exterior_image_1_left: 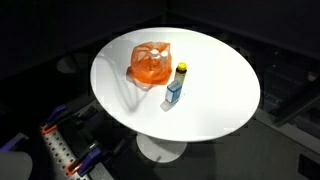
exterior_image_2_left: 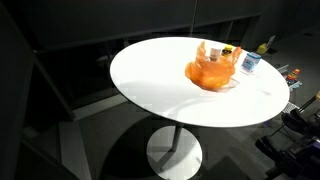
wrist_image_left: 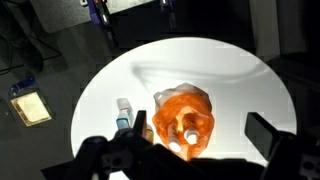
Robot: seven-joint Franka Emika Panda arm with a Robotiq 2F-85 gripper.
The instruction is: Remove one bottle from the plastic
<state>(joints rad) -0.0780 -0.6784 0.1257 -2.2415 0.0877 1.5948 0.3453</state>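
An orange plastic bag (exterior_image_1_left: 150, 65) lies on the round white table (exterior_image_1_left: 215, 95), and it shows in both exterior views (exterior_image_2_left: 213, 70). In the wrist view the bag (wrist_image_left: 185, 108) holds two white-capped bottles (wrist_image_left: 192, 135) that stand side by side in its opening. A brown bottle with a yellow cap (exterior_image_1_left: 176, 88) (exterior_image_2_left: 250, 61) stands on the table just beside the bag, and shows in the wrist view (wrist_image_left: 122, 112). My gripper (wrist_image_left: 202, 135) is open, high above the bag, with one finger on either side of it. The gripper is not in either exterior view.
The table (exterior_image_2_left: 160, 75) stands on one white pedestal foot (exterior_image_2_left: 175, 152). Dark floor lies all around. A flat tan box (wrist_image_left: 30, 107) lies on the floor beside the table. Equipment with orange and blue parts (exterior_image_1_left: 60, 148) stands near the table's edge.
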